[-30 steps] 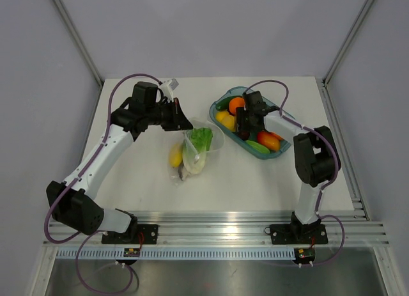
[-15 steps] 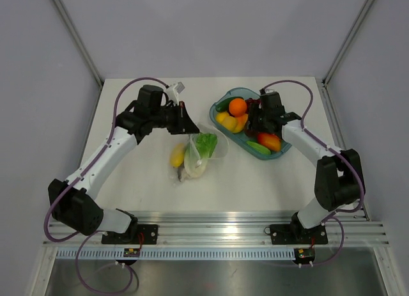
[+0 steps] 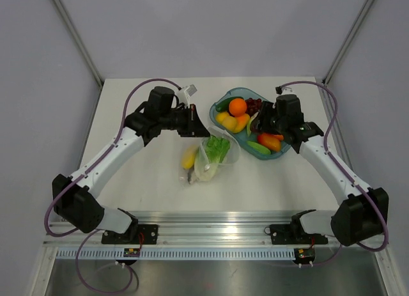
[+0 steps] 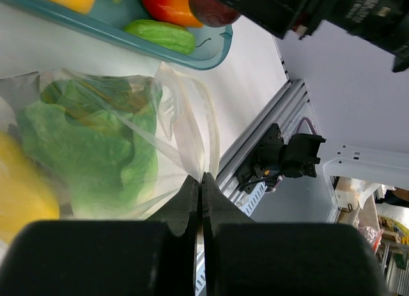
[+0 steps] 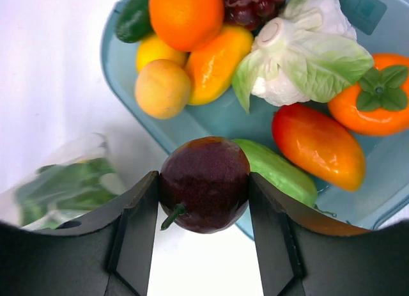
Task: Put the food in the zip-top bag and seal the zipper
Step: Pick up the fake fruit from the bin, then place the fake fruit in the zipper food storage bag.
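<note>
The clear zip-top bag (image 3: pixel 214 156) lies left of the teal tray with green lettuce (image 4: pixel 83 142) and a yellow lemon (image 3: pixel 189 157) inside. My left gripper (image 4: pixel 202 178) is shut on the bag's mouth edge and holds it up, and the pale zipper (image 4: pixel 213 133) curves away from the fingertips. My right gripper (image 5: pixel 204 187) is shut on a round dark red fruit (image 5: pixel 204 181) with a green stem. It hovers over the tray's middle. In the top view that gripper (image 3: pixel 264 124) hides the fruit.
The teal tray (image 3: pixel 225 94) holds an orange (image 3: pixel 237 106), dark grapes (image 3: pixel 254 105), a cucumber (image 3: pixel 223 105), yellow and orange pieces (image 5: pixel 214 62), a white-green cabbage (image 5: pixel 300 59), a red-orange fruit (image 5: pixel 317 146) and a green piece (image 5: pixel 278 171). The rail runs along the near table edge.
The right gripper has risen higher over the tray's middle, with the dark fruit in it. The left gripper has dragged the bag right, closer to the tray.
</note>
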Available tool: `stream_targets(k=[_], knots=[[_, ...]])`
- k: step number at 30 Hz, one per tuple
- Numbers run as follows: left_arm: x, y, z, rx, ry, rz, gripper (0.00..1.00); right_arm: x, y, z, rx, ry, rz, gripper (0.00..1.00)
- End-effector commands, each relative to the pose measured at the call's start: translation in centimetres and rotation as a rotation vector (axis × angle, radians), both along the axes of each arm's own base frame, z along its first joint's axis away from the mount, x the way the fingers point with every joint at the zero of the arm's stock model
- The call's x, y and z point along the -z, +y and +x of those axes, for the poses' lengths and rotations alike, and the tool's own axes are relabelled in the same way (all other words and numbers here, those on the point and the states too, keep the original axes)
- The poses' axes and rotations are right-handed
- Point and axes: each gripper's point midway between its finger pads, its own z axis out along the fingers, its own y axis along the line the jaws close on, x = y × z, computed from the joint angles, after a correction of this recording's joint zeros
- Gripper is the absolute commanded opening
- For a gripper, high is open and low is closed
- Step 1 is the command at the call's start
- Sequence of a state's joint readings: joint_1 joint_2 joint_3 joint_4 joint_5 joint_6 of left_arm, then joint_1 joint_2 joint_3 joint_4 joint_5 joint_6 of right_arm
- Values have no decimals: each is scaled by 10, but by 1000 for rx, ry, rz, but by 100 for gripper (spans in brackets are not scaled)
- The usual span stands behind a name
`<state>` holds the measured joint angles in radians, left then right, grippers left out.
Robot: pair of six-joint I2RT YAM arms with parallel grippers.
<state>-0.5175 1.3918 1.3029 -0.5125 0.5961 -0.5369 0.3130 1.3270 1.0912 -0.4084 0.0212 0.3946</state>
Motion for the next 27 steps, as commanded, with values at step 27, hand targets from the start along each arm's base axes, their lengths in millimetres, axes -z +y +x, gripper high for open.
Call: stream_targets(k=[27], knots=[[-21,-62,17,93,-10,-81,0,-45,121,-95,-392,-14,450,31]])
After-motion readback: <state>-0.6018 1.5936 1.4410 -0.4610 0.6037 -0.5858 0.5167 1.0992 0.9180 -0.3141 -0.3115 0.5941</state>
